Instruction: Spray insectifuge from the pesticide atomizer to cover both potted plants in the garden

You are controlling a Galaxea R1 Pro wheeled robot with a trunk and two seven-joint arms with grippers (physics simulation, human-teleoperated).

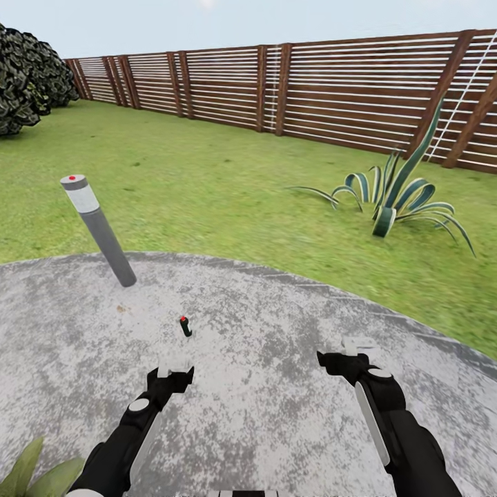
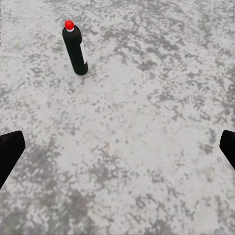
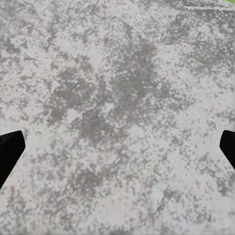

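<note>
A small black bottle (image 2: 76,49) with a red cap stands upright on the round grey patio (image 1: 276,345), its pale label too small to read. It stands just ahead of the left gripper (image 1: 174,364), whose 2 fingers are spread wide and empty (so are the right gripper's (image 1: 351,351)). A grey post lamp (image 1: 98,228) stands near the patio's edge; open lawn (image 1: 207,179) reaches the slatted fence (image 1: 345,90).

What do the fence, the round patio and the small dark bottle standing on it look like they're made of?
Fence: brown wood, matte, going by the horizontal slats between posts. Patio: stone or concrete, rough and matte, judging by its mottled grey-white speckle. Bottle: probably plastic, smooth black body with a slight sheen, red cap and a pale label strip; glass can't be ruled out.
</note>
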